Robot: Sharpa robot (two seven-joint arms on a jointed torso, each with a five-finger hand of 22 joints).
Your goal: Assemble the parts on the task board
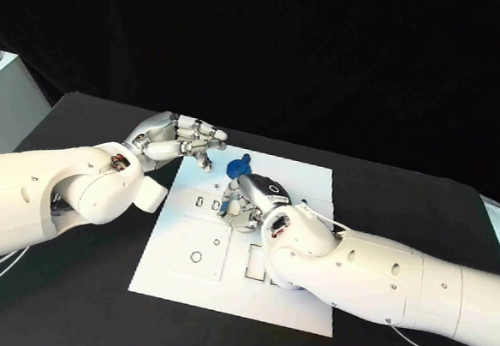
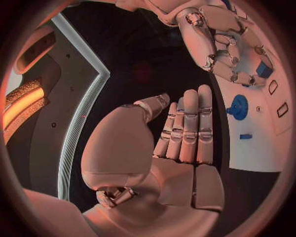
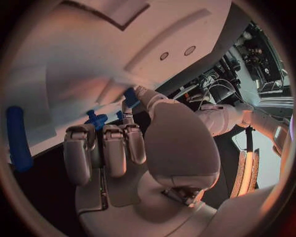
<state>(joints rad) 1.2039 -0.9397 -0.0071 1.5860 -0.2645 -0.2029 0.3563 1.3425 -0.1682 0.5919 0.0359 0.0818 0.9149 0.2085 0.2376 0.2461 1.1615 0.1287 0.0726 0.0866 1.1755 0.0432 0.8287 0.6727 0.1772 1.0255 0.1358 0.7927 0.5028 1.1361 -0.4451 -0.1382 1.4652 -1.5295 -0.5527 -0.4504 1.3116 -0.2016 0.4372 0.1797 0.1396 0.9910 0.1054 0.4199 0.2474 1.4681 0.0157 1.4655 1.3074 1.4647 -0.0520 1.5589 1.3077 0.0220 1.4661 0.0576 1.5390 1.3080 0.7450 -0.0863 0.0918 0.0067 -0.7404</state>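
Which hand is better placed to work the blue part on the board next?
Right, probably. The right hand sits over the task board, fingers curled beside the round blue part. The left hand hangs at the board's far left corner, off the plate, fingers straight and holding nothing.

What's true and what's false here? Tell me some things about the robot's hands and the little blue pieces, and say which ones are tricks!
1. The left hand holds a blue part. False: it holds nothing, and its fingers are straight.
2. A round blue part sits on the white task board. True.
3. The right hand is far from the task board. False: it is over the board.
4. The right hand pinches a small blue part. True.
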